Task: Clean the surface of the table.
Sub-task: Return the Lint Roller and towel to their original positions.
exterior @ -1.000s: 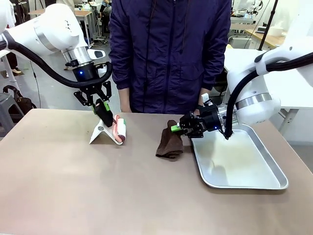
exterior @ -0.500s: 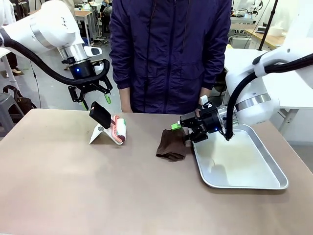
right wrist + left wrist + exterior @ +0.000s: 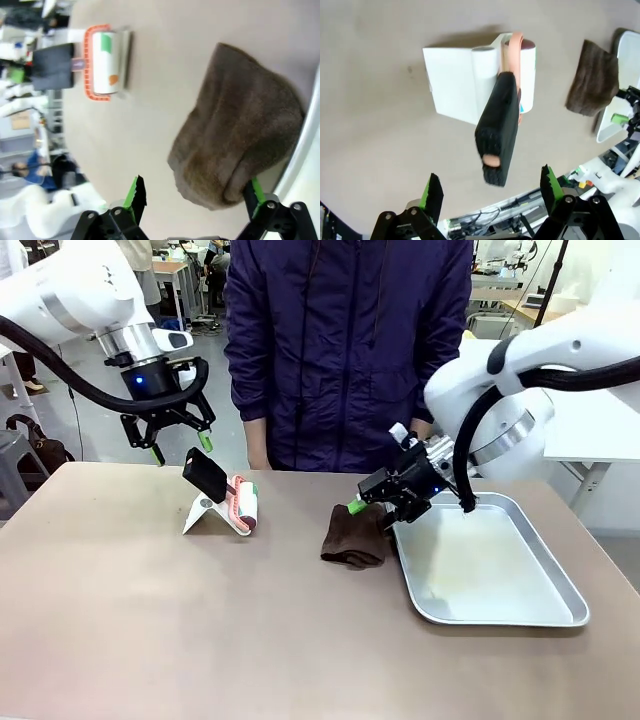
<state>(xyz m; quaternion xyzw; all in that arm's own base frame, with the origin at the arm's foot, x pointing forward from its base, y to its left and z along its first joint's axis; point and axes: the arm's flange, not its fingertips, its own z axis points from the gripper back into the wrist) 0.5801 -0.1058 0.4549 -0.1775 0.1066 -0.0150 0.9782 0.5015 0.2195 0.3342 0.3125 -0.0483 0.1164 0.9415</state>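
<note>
The brownish table carries a lint roller leaning on its white stand, black handle pointing up. My left gripper hangs open above and left of that handle, apart from it. In the left wrist view the handle lies ahead of the open gripper, untouched. A crumpled brown cloth rests mid-table. My right gripper stands open just over the cloth's right edge. In the right wrist view the cloth spreads just ahead of the gripper.
A silver metal tray sits at the right, its left rim touching the cloth. A person in a dark jacket stands at the far edge, behind the roller and cloth. The near half of the table is bare.
My left gripper opened, let go of the roller handle and rose up and to the left. My right gripper opened wider and turned; the cloth settled flat on the table.
</note>
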